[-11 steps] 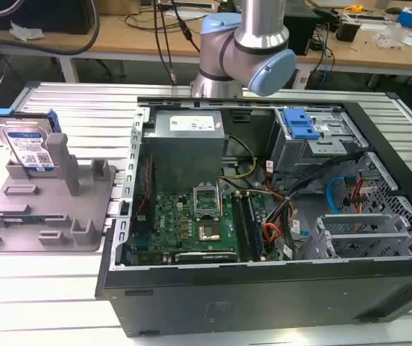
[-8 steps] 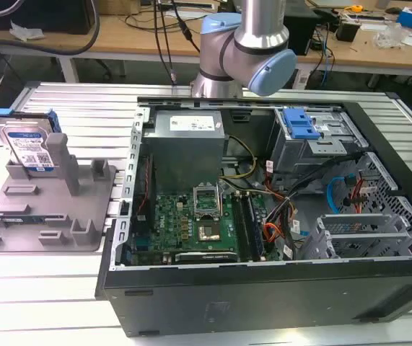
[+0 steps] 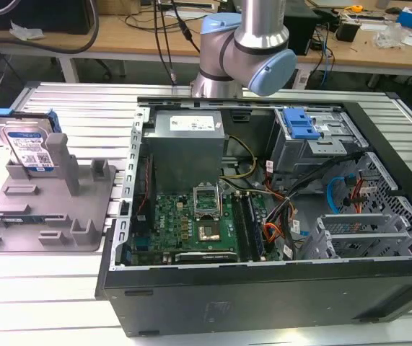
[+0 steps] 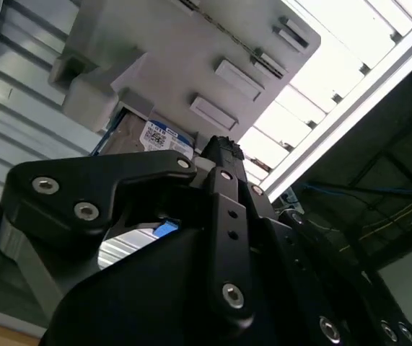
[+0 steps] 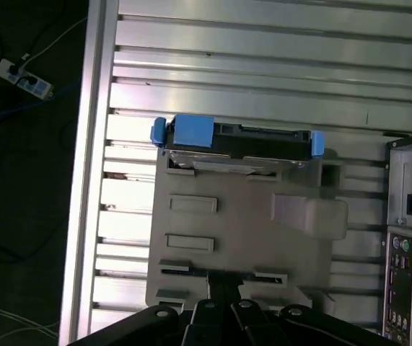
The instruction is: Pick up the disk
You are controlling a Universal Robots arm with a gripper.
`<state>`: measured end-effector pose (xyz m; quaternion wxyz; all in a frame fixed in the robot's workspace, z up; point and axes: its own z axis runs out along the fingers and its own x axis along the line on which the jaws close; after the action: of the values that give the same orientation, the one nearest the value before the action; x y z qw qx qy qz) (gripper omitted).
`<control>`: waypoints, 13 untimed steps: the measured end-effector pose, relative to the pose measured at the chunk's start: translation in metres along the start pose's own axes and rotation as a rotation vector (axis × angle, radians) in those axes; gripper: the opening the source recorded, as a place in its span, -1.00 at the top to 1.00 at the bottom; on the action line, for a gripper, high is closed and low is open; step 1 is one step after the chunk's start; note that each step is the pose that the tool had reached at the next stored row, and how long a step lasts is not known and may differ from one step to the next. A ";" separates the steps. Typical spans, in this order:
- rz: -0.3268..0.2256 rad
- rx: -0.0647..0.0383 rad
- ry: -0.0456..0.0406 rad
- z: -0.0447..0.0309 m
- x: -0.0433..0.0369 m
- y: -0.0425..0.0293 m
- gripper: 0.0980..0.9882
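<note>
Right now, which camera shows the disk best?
Exterior view: the disk stands upright in the grey fixture plate, label facing the camera. The first wrist view shows its upper edge and blue rails; the second wrist view shows part of its label.

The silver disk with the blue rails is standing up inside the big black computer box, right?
Not quite. The flat silver disk with blue plastic rails is standing up, but in the grey plastic slotted plate beside the open black computer case, not inside it. The exterior view shows this.
</note>
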<state>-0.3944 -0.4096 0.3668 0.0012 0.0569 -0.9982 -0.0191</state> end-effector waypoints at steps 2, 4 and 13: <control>-0.040 0.000 0.0014 0.0002 0.0000 0.0000 0.98; -0.080 0.000 0.0025 0.0006 0.0000 0.0000 0.98; -0.349 0.000 0.0110 0.0026 0.0000 -0.0001 0.98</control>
<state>-0.3944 -0.4096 0.3642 0.0033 0.2292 -0.9732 -0.0184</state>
